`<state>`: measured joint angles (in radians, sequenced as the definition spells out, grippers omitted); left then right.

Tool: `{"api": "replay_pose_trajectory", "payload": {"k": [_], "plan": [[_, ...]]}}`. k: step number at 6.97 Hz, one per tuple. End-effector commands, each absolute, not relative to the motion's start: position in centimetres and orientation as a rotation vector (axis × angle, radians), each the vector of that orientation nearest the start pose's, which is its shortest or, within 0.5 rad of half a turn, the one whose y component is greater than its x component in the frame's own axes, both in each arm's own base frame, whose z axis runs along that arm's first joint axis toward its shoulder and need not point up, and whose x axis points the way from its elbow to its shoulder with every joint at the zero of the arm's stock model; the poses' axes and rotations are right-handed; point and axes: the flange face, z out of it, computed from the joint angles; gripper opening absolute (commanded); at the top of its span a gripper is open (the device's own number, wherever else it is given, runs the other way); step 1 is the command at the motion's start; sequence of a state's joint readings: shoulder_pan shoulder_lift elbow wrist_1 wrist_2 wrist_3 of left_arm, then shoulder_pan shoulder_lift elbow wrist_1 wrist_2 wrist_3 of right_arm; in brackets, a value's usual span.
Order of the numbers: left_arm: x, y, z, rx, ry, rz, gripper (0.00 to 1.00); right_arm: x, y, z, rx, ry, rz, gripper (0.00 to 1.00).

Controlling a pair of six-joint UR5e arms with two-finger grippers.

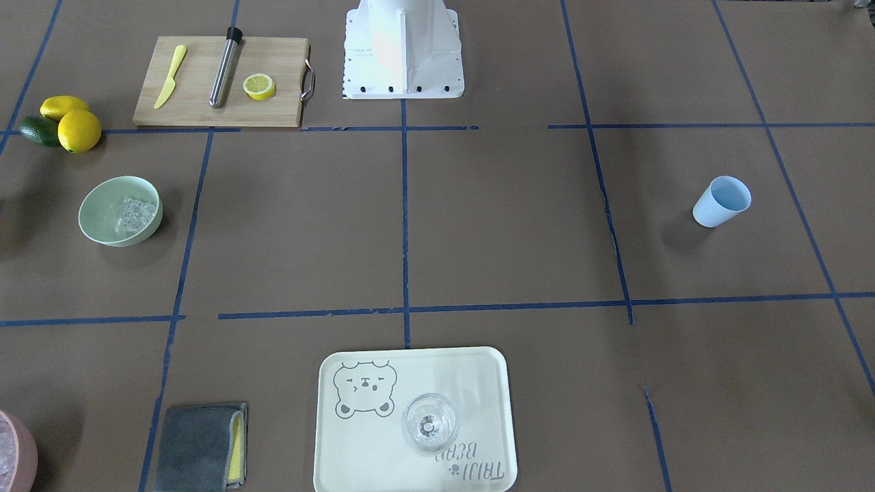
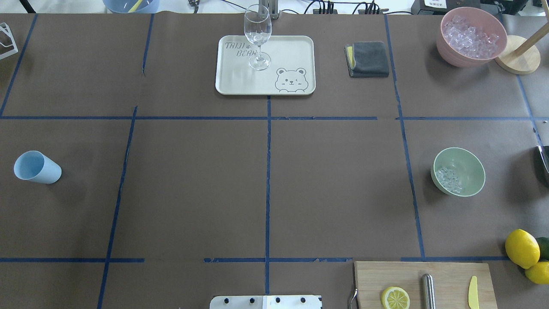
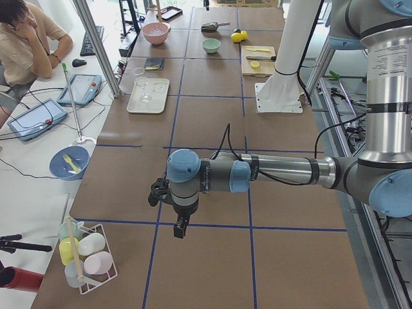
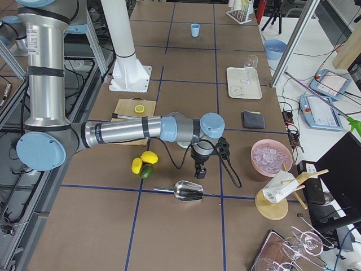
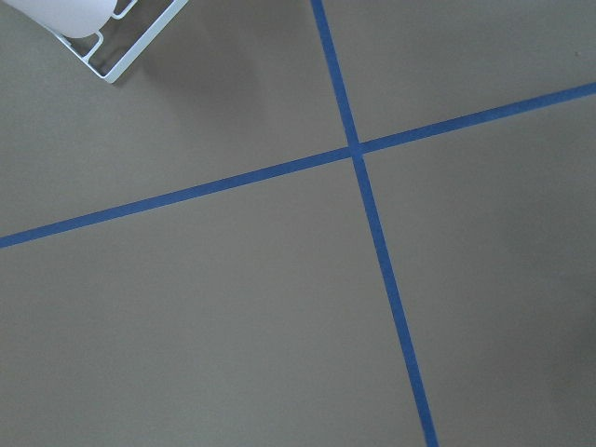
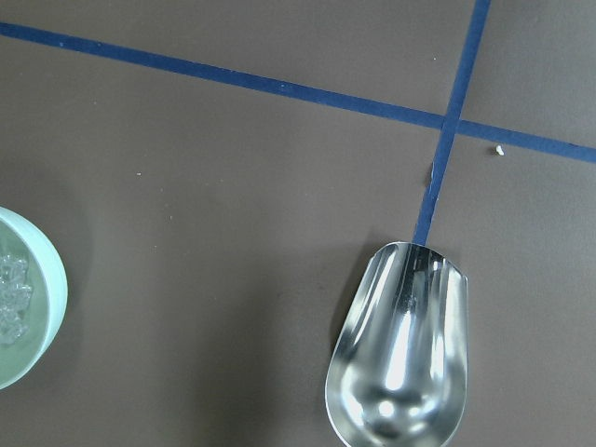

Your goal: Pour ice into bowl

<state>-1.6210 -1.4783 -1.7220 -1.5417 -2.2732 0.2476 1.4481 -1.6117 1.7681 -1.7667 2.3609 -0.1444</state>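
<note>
The pale mint-green bowl [image 1: 102, 208] stands on the table on the robot's right side and holds a small heap of clear ice [image 1: 137, 213]. Bowl [image 2: 468, 166] and ice [image 2: 449, 179] also show in the overhead view, and the bowl's rim [image 6: 51, 279] at the left edge of the right wrist view. My right gripper [image 4: 199, 171] hangs over the table beyond the bowl, above an empty metal scoop [image 6: 400, 354] lying on the table. My left gripper [image 3: 182, 226] hangs over the table's far left end. I cannot tell whether either is open or shut.
A pink container [image 2: 471, 36] full of ice stands at the far right. A light blue cup [image 2: 37, 167] stands at the left. A wine glass [image 2: 257, 38] stands on a cream tray [image 2: 291, 51]. A cutting board [image 1: 198, 102], lemons [image 1: 78, 130] and a grey cloth [image 2: 368, 58] are also on the table.
</note>
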Motion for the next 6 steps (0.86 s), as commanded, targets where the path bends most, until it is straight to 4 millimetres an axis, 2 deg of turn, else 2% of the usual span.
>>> {"api": "replay_pose_trajectory", "payload": {"k": [1, 2, 3, 4, 6], "plan": [[-7.7, -45.8, 62.9, 0.133, 0.693, 0.234, 1.0, 0.5, -47.0, 60.1, -0.03, -0.792, -0.236, 1.0], [-7.7, -45.8, 63.1, 0.12, 0.694, 0.217, 1.0, 0.5, -47.0, 60.0, -0.028, -0.795, -0.236, 1.0], [-7.7, -45.8, 63.3, 0.09, 0.698, 0.13, 1.0, 0.5, -46.8, 60.7, -0.044, -0.794, -0.23, 1.0], [-7.7, -45.6, 63.5, 0.085, 0.697, 0.123, 1.0, 1.1, -46.2, 61.4, -0.053, -0.795, -0.214, 1.0], [-7.7, -46.2, 62.6, 0.099, 0.696, 0.13, 1.0, 3.3, -46.1, 61.7, -0.04, -0.793, -0.168, 1.0]]}}
